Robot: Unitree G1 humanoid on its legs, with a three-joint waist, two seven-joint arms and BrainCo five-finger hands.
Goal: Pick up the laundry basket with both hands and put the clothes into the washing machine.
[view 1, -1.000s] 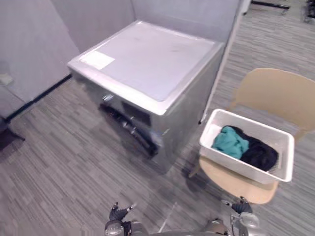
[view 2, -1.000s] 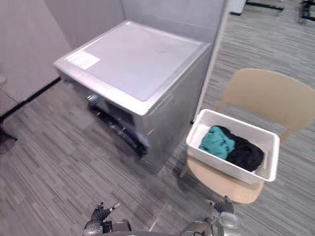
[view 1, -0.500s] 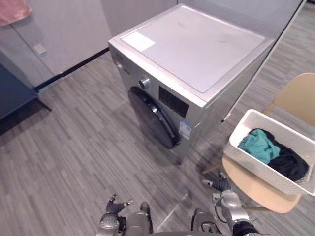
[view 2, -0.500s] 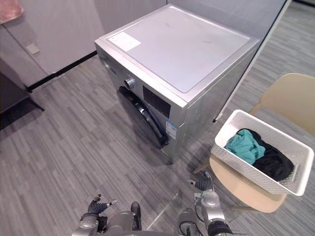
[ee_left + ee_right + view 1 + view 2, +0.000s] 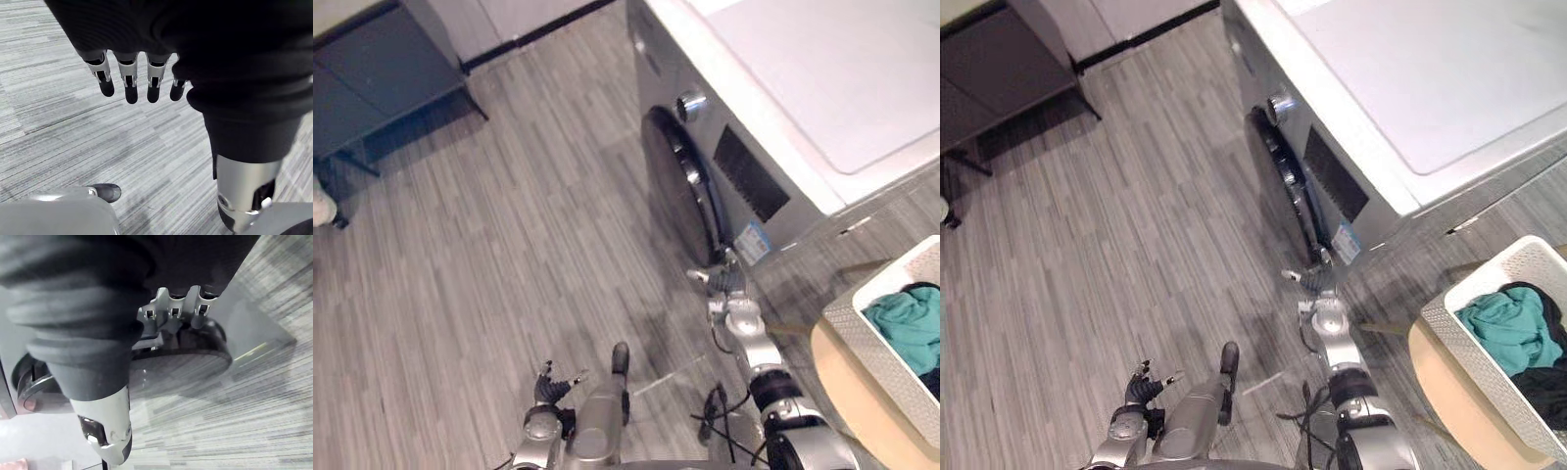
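Note:
The white laundry basket (image 5: 1489,364) stands on a beige chair (image 5: 1449,392) at the right edge, holding a teal cloth (image 5: 1503,328) and a black cloth (image 5: 1555,392). Left of it is the silver washing machine (image 5: 822,98) with a round dark door (image 5: 683,196) on its front. My right hand (image 5: 725,287) reaches out low to the door's bottom edge, fingers (image 5: 176,308) straight, holding nothing. My left hand (image 5: 548,384) hangs low over the floor, its fingers (image 5: 129,83) relaxed and empty.
A dark low cabinet (image 5: 382,83) on thin legs stands at the far left by the wall. Grey striped carpet (image 5: 509,245) spreads in front of the washer. Grey carpet shows between the washer's right side and the chair.
The camera has swung left and down, so the washer and basket sit further right. My right arm has stretched forward to the bottom of the washer door. The left hand stays low.

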